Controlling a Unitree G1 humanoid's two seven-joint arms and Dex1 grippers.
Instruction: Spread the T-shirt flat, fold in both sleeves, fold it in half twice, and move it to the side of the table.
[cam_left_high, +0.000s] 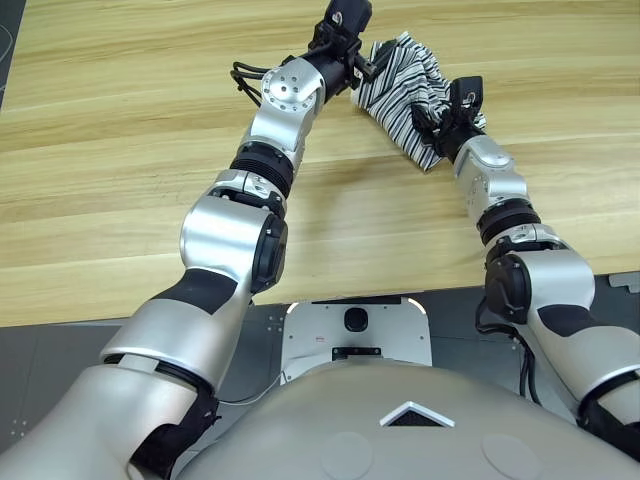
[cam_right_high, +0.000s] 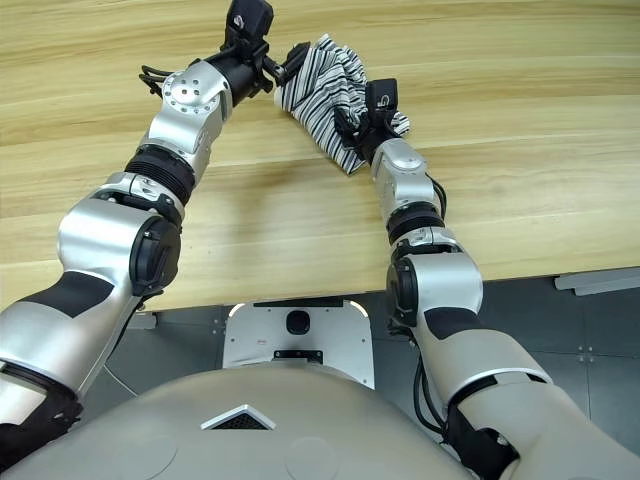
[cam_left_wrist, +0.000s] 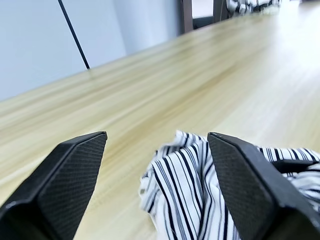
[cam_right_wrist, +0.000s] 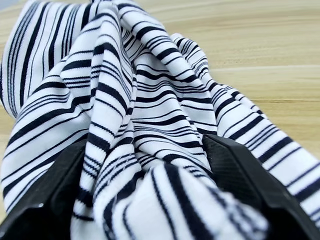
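Observation:
The black-and-white striped T-shirt (cam_left_high: 400, 88) lies crumpled in a heap at the far middle of the wooden table (cam_left_high: 150, 120). My left gripper (cam_left_high: 368, 62) sits at the heap's left edge. In the left wrist view it (cam_left_wrist: 156, 136) is open, with a fold of the T-shirt (cam_left_wrist: 185, 185) low between its fingers. My right gripper (cam_left_high: 440, 118) is pressed into the heap's near right side. In the right wrist view it (cam_right_wrist: 145, 150) is open too, and bunched T-shirt cloth (cam_right_wrist: 135, 100) fills the gap and drapes over the fingers.
Bare table stretches wide to the left, right and front of the heap. The table's front edge (cam_left_high: 100, 315) runs close to me. Dark furniture (cam_left_wrist: 200, 12) stands beyond the table's far end.

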